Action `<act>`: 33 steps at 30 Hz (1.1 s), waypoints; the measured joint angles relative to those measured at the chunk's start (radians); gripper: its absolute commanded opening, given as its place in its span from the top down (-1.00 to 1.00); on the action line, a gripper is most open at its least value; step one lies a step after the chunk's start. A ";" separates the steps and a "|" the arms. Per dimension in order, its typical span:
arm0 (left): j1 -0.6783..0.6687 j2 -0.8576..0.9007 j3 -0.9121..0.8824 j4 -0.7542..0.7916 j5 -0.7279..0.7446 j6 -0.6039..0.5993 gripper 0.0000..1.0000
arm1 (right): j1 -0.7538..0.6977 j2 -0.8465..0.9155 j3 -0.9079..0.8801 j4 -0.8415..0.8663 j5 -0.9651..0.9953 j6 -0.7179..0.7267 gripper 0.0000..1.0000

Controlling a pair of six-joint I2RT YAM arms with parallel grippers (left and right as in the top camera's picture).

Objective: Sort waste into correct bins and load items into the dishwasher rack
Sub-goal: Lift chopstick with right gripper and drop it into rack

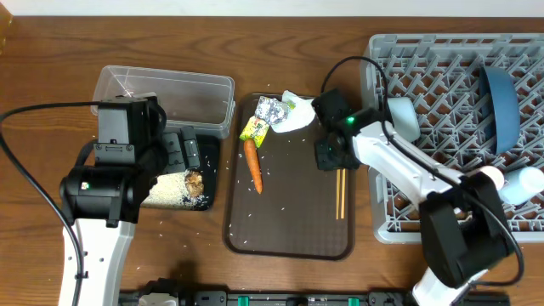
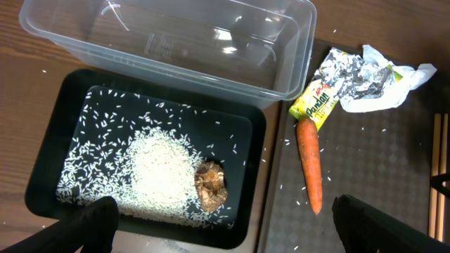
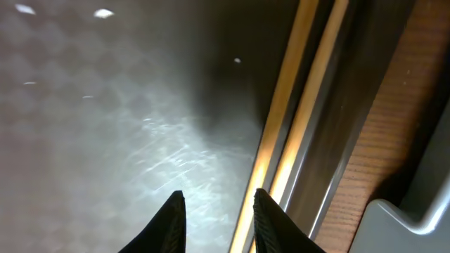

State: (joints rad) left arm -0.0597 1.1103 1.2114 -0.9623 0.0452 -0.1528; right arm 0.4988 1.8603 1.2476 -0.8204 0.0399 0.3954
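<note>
An orange carrot (image 1: 253, 166) (image 2: 309, 161) lies on the brown serving tray (image 1: 289, 221), below a yellow-green wrapper (image 2: 315, 105), silver foil (image 2: 348, 74) and crumpled white paper (image 2: 394, 81). White rice (image 2: 158, 165) and a brown food lump (image 2: 211, 186) sit in the black tray (image 2: 256, 169); the clear tub (image 2: 176, 42) lies behind it. My left gripper (image 2: 232, 235) hangs open over the black tray's near edge, holding nothing. My right gripper (image 3: 219, 204) is low over the serving tray, slightly open and holding nothing, with the wooden chopsticks (image 3: 281, 119) (image 1: 340, 194) just under its right finger.
The grey dishwasher rack (image 1: 442, 93) fills the right side and holds a dark blue plate (image 1: 497, 102) standing on edge, a light blue cup (image 1: 405, 117) and a pale item (image 1: 518, 183). Loose rice grains dot the serving tray and the wooden table.
</note>
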 measured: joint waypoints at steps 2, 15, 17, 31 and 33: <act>0.000 0.000 0.000 0.000 0.000 0.000 -0.96 | 0.000 0.026 0.000 -0.004 0.009 0.017 0.49; 0.000 0.000 0.000 0.000 0.000 0.000 -0.96 | 0.000 0.095 0.002 0.011 -0.020 0.029 0.97; 0.000 0.000 0.000 0.000 0.000 0.000 -0.96 | 0.000 0.096 0.002 0.019 -0.035 0.021 0.97; 0.000 0.000 0.000 0.000 0.000 0.000 -0.96 | -0.015 -0.148 0.117 -0.027 -0.053 -0.090 0.98; 0.000 0.000 0.000 0.000 0.000 0.000 -0.96 | -0.042 -0.250 0.143 -0.024 -0.034 -0.098 0.98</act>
State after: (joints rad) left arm -0.0597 1.1103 1.2114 -0.9627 0.0456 -0.1532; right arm 0.4568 1.6100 1.3907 -0.8448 0.0063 0.2970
